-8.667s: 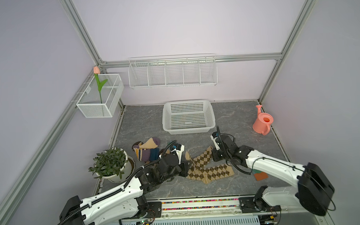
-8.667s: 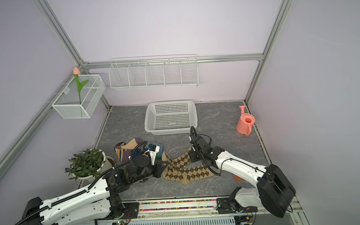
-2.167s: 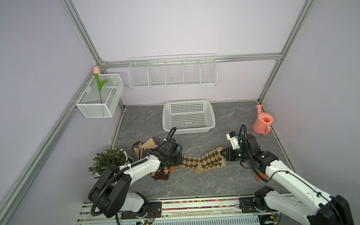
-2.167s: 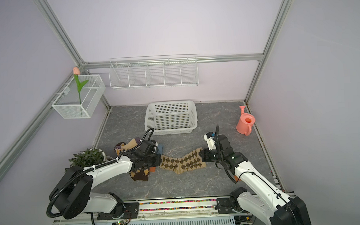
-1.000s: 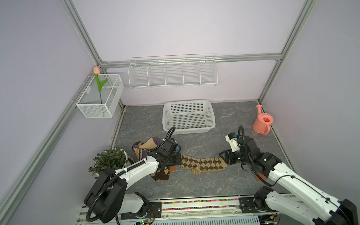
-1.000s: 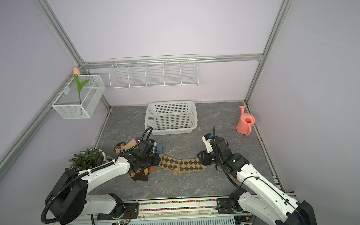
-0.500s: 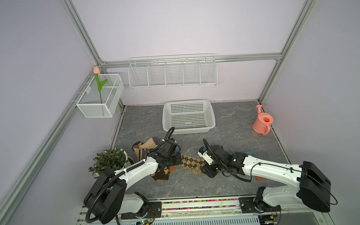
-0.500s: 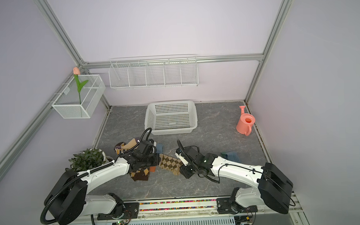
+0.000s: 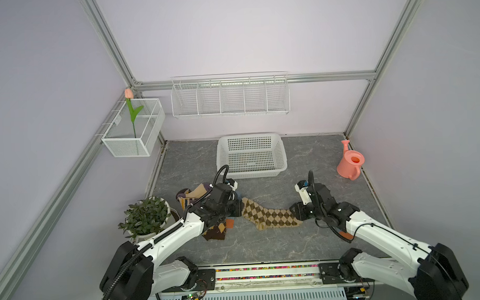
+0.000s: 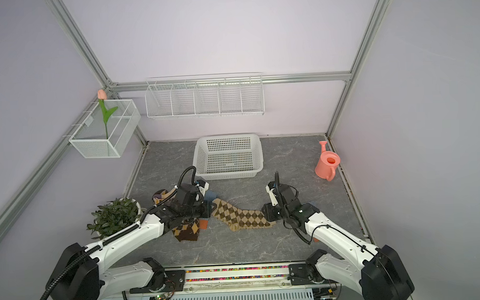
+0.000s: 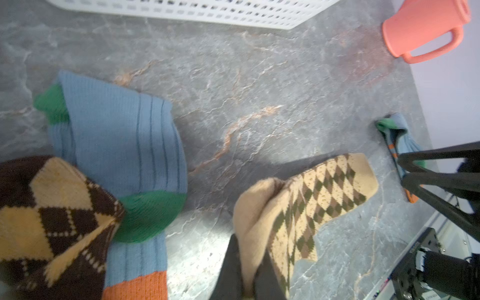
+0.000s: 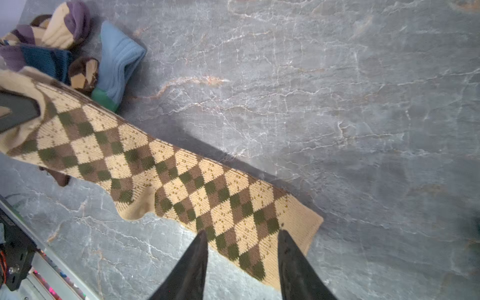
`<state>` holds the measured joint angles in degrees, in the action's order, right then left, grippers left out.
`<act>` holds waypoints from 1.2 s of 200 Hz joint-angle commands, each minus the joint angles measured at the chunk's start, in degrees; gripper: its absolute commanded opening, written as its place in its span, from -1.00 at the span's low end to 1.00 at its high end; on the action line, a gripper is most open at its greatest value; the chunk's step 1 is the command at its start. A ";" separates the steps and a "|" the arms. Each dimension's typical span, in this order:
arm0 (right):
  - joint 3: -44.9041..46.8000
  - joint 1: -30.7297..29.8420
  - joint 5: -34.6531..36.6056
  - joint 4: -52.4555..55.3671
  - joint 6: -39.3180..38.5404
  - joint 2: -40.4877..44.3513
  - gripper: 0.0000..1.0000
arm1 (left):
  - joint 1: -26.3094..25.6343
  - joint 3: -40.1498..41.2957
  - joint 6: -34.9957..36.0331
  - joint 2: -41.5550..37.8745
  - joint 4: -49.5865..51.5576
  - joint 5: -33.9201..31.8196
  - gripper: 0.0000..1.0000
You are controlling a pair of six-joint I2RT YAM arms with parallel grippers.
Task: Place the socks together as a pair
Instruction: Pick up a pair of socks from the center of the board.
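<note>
- pinching the toe end of the tan argyle sock, the left gripper is clamped tight on the fabric.
- right gripper has its jaws apart over that sock's cuff end.
- sock lies stretched along the grey tabletop between both grippers, beside the heaped socks.

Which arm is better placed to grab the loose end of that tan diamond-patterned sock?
Right. The right gripper stands open over the cuff end of the tan sock; the left gripper is busy, shut on its other end.
</note>
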<state>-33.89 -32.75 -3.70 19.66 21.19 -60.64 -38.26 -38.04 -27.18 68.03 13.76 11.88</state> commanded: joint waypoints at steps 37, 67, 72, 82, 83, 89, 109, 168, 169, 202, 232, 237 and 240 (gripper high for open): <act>1.59 7.38 -11.03 -5.40 -0.62 -4.76 0.09 | 0.05 -5.07 6.58 -5.28 0.04 0.98 -1.00; 2.99 7.94 -13.03 -8.93 0.96 -10.68 0.11 | 0.12 -5.11 6.23 -2.68 1.26 -1.36 -1.00; 3.46 7.95 -13.15 -9.84 1.31 -11.62 0.12 | 0.12 -5.19 6.55 -1.99 1.59 -1.14 -1.00; 3.99 7.95 -13.09 -11.42 1.79 -13.38 0.12 | 0.12 -4.96 6.51 -1.05 1.39 -0.99 -1.00; 4.00 7.91 -13.13 -11.63 1.81 -13.51 0.12 | 0.12 -4.95 6.52 -0.97 1.37 -0.94 -1.00; 4.22 7.90 -13.28 -12.64 2.00 -14.61 0.13 | 0.09 -4.66 6.40 -0.72 0.95 -0.96 -1.00; 3.14 7.87 -13.72 -14.22 2.49 -17.35 0.17 | 0.12 -4.08 6.22 -0.46 0.20 -1.01 -1.00; 1.25 5.57 -16.52 -19.88 5.91 -24.71 0.19 | 0.10 -4.01 6.17 -0.31 0.57 -1.77 -1.00; 1.22 5.45 -16.51 -19.90 5.94 -24.79 0.19 | 0.11 -3.99 6.13 -0.38 0.52 -1.77 -1.00; -0.13 2.31 -14.06 -18.66 5.97 -26.56 0.17 | 0.12 -3.46 5.92 -0.93 0.48 -1.77 -1.00; -2.48 -0.68 -7.47 -13.61 4.60 -27.80 0.03 | 0.11 -3.09 5.65 -1.19 0.13 -1.74 -1.00; -3.10 -1.15 -5.88 -12.33 4.21 -28.28 0.01 | 0.12 -3.01 5.51 -1.26 -0.02 -1.75 -1.00; -3.44 -1.47 -4.81 -11.68 4.02 -28.63 -0.01 | 0.12 -3.00 5.48 -1.24 -0.04 -1.75 -1.00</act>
<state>-35.77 -31.97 -15.84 0.03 26.02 -86.65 -38.26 -41.82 -21.80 67.72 14.39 10.59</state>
